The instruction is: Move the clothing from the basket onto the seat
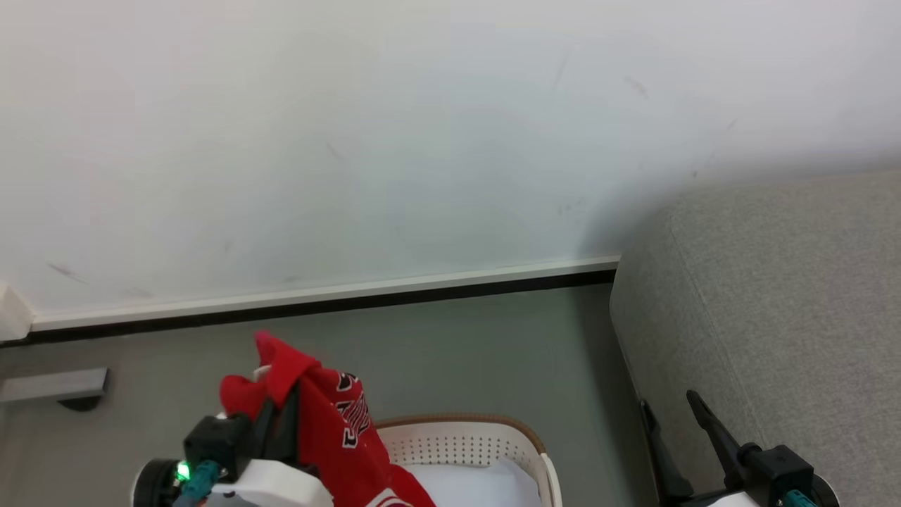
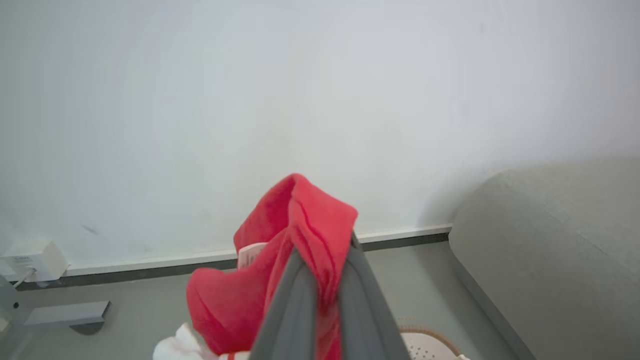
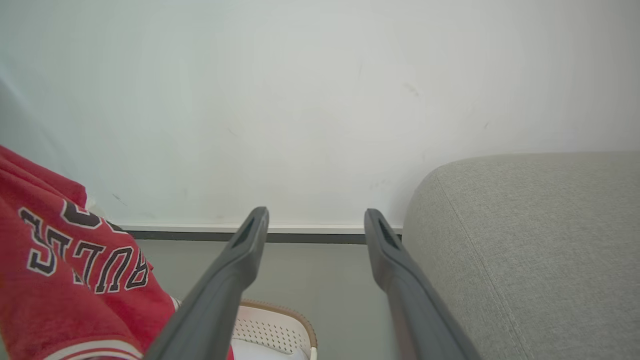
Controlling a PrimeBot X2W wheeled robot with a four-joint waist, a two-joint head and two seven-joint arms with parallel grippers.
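White wall (image 1: pixel 352 141), grey floor (image 1: pixel 457 352); left jaws pinch the red jersey (image 1: pixel 338 429) by the basket (image 1: pixel 457 440), right jaws spread beside the sofa (image 1: pixel 774 296).

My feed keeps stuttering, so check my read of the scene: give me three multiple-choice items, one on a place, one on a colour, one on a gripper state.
1. In the head view, the sofa lies on which side of the basket? A) left B) right C) beneath it
2. What colour is the jersey pinched in the left gripper? A) blue B) red C) green
3. How does the right gripper stand? A) open, empty B) shut on the jersey C) shut on the basket
Answers: 1 B, grey upholstery rises right of the basket's rim; 2 B, red fabric with black-and-white lettering; 3 A, bare space shows between its fingers.
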